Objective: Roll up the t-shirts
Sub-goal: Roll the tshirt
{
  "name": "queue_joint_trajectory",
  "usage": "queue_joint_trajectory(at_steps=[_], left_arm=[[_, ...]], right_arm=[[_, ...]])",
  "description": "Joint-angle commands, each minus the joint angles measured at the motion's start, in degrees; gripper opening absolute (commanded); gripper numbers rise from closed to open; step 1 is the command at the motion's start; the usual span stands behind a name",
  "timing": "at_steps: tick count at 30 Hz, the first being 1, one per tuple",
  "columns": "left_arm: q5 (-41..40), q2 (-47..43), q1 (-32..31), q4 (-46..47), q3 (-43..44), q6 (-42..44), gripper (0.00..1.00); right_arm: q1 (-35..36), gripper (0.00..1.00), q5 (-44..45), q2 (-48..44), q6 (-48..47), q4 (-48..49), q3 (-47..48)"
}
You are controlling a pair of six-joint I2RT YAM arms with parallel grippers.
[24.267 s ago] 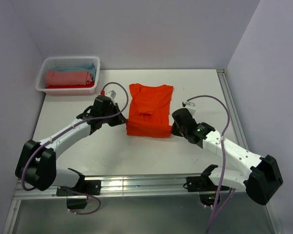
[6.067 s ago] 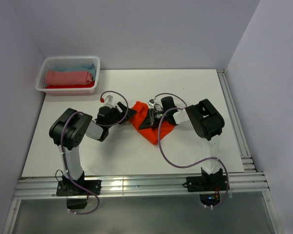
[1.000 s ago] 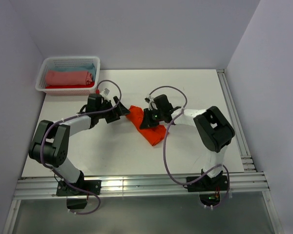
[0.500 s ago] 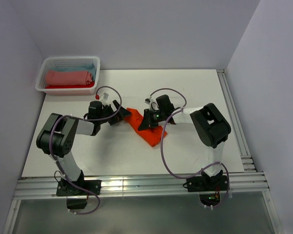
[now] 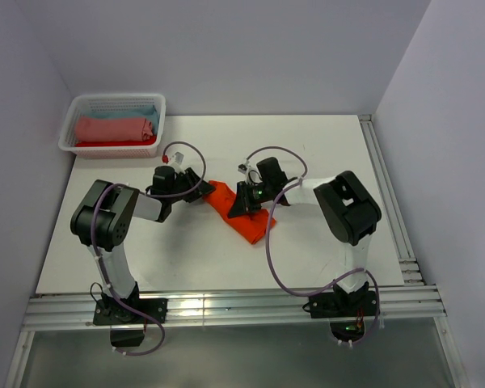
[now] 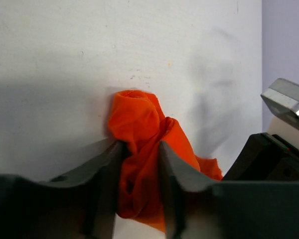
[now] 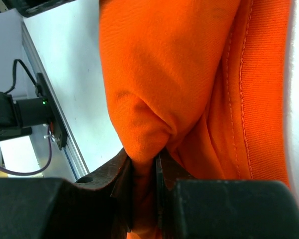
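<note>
The white tabletop (image 5: 323,153) carries a white plastic lattice basket (image 5: 113,150) at its far left corner. A salmon-pink cloth roll (image 5: 113,128) lies inside it, beside light blue cloth (image 5: 145,111). A bright orange cloth t-shirt (image 5: 241,218), bunched into a rumpled strip, lies near the tabletop's middle and runs diagonally toward the near edge. The left gripper (image 6: 139,149) clamps the strip's far left end between its fingers. The right gripper (image 7: 144,164) pinches a fold along its right side.
</note>
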Motion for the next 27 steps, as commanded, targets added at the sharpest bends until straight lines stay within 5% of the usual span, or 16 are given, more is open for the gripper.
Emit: queue_joint_trajectory(at_steps=[1, 5, 7, 8, 11, 17, 27], left_arm=[[-1.2, 0.4, -0.3, 0.6, 1.1, 2.2, 0.36], [-0.9, 0.4, -0.3, 1.1, 0.8, 2.4, 0.08], [-0.6, 0.6, -0.3, 1.0, 0.9, 2.7, 0.02], [-0.5, 0.5, -0.3, 0.8, 0.9, 2.7, 0.0], [-0.6, 0.8, -0.3, -0.3, 1.2, 3.4, 0.0], [-1.4, 0.2, -0.3, -2.3, 1.9, 4.9, 0.0], [-2.1, -0.2, -0.5, -2.9, 1.7, 5.2, 0.0]], right_arm=[[1.8, 0.0, 1.1, 1.3, -3.0, -4.5, 2.9], [2.5, 0.0, 2.1, 1.6, -4.2, -7.1, 4.1], [2.5, 0.0, 2.6, 1.5, -4.4, -7.7, 4.5], [2.5, 0.09, 3.1, 1.3, -4.6, -8.4, 4.5], [2.5, 0.35, 5.5, -0.8, -4.7, -9.2, 4.0], [2.5, 0.65, 10.4, -7.7, -5.2, -11.9, 2.4], [2.3, 0.7, 20.7, -23.9, -3.8, -13.0, -5.8]])
